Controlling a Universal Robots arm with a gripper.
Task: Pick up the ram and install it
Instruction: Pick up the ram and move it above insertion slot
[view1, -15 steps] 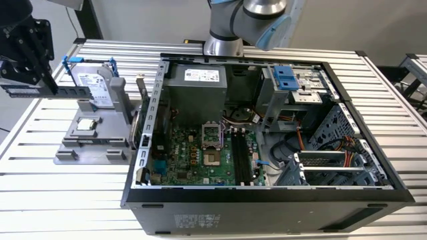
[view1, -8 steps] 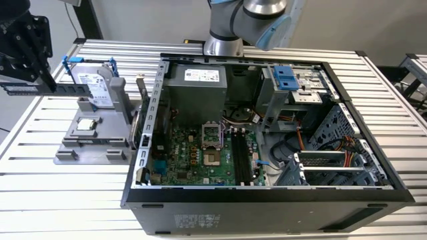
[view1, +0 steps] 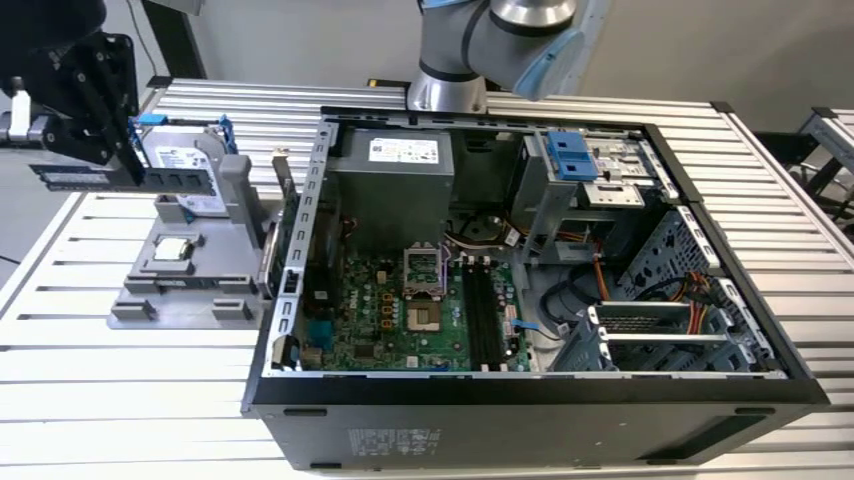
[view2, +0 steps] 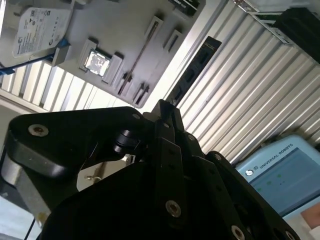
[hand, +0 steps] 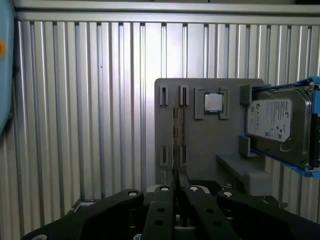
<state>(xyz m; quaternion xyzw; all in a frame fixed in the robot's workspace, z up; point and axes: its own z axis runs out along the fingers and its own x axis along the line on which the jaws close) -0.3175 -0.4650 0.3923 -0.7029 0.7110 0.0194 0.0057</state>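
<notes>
Ram (view1: 147, 178) in pincer (view1: 123, 165) (over holder (view1: 220, 272))

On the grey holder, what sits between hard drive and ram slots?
The processor chip, in its pocket on the holder, between hard drive and slots; first wrist view.

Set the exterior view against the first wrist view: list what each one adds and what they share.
Exterior view adds: the open computer case with its motherboard, and the arm's base behind it. First wrist view adds: a pale blue object at the picture's edge. Shared: the gripper shut on the ram, the grey fixture, the processor, the hard drive and the slatted table.
</notes>
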